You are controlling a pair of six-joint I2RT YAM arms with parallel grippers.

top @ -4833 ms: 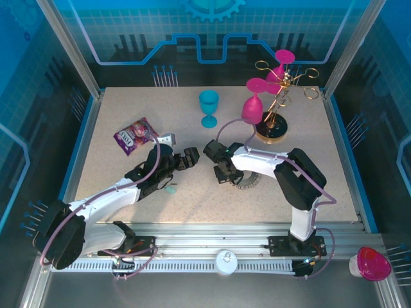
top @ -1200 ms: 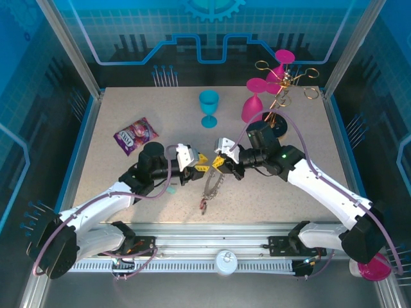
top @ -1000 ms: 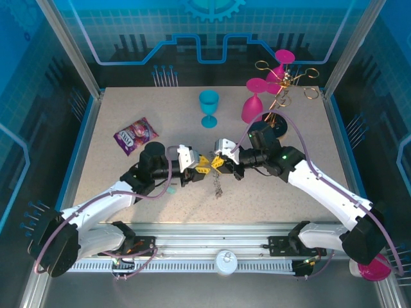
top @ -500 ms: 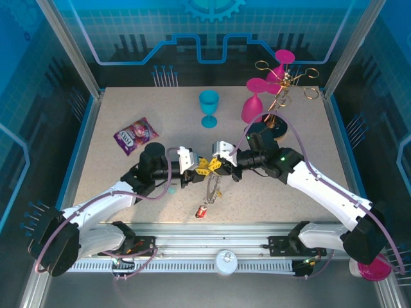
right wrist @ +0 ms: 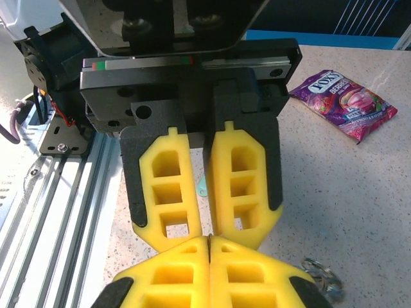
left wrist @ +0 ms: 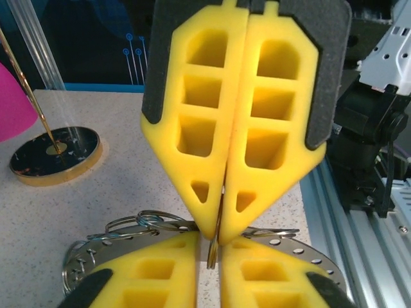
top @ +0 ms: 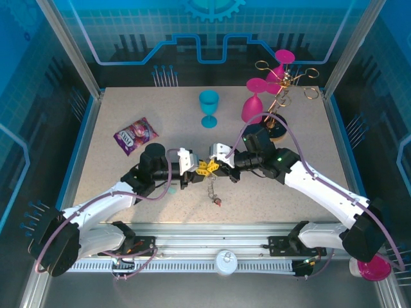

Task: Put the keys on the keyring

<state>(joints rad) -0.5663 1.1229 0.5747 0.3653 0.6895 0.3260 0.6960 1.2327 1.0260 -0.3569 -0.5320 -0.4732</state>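
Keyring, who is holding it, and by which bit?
The right gripper pinches the keyring by its rim. The left gripper meets it there; whether it grips too is unclear.

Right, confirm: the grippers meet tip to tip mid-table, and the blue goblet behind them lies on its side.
Wrong on the goblet: it stands upright in the top view. The left gripper and right gripper do meet tip to tip.

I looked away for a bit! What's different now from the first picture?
The right hand lifted the keyring off the table; both hands rose and met tip to tip, the left hand closing. The candy bag, goblet and glass rack stayed put.
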